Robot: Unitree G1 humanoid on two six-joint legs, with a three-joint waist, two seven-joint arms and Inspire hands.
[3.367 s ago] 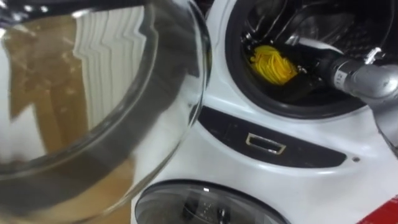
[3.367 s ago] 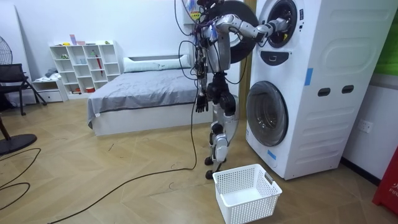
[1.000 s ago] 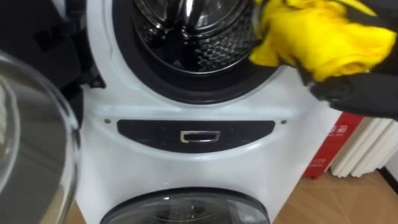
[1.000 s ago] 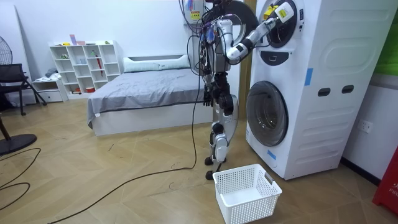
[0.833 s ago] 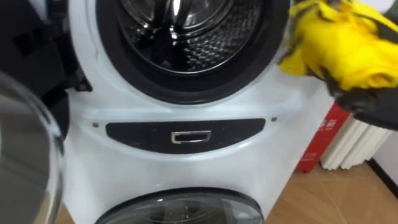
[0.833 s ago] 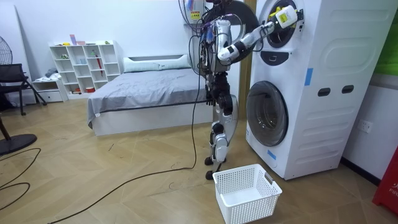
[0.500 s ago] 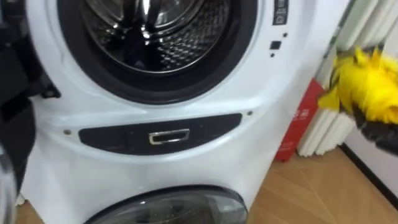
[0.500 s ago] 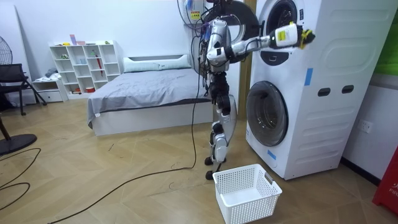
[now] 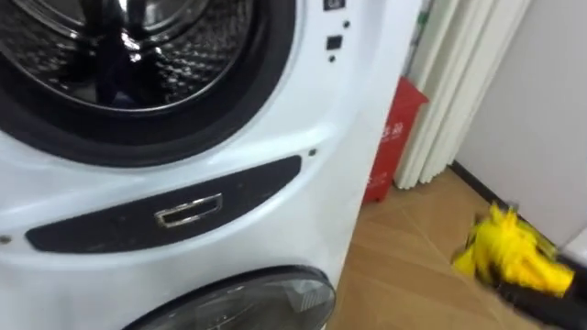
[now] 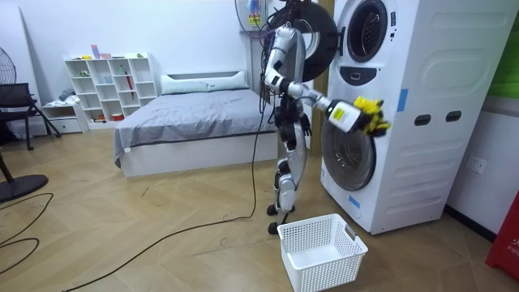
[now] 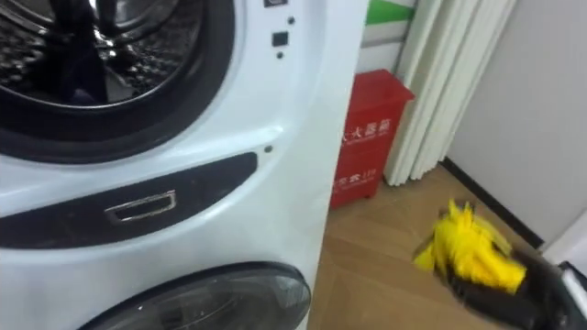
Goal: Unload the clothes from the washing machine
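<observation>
A yellow cloth point(image 9: 510, 256) is bunched in my right hand point(image 9: 543, 299), whose dark fingers are curled under it at the lower right, out over the wooden floor. In the room view the cloth point(image 10: 371, 115) hangs at the end of my stretched right arm, in front of the stacked machines at the height of the panel between them. The upper washing machine's drum point(image 9: 119, 55) stands open, its door point(image 10: 312, 28) swung towards me. The white laundry basket point(image 10: 320, 251) sits on the floor below and in front of me. My left hand point(image 10: 284, 122) hangs by my hip.
The lower machine's round door point(image 9: 243, 302) is closed under the dark panel point(image 9: 174, 213). A red box point(image 9: 390, 142) and pale vertical slats point(image 9: 459, 82) stand to the right of the machines. A bed point(image 10: 190, 113) and a shelf point(image 10: 113, 85) lie behind me.
My right arm has drawn the yellow cloth out of the upper drum and swung it down and to the right. My head has turned right, shifting the eye views.
</observation>
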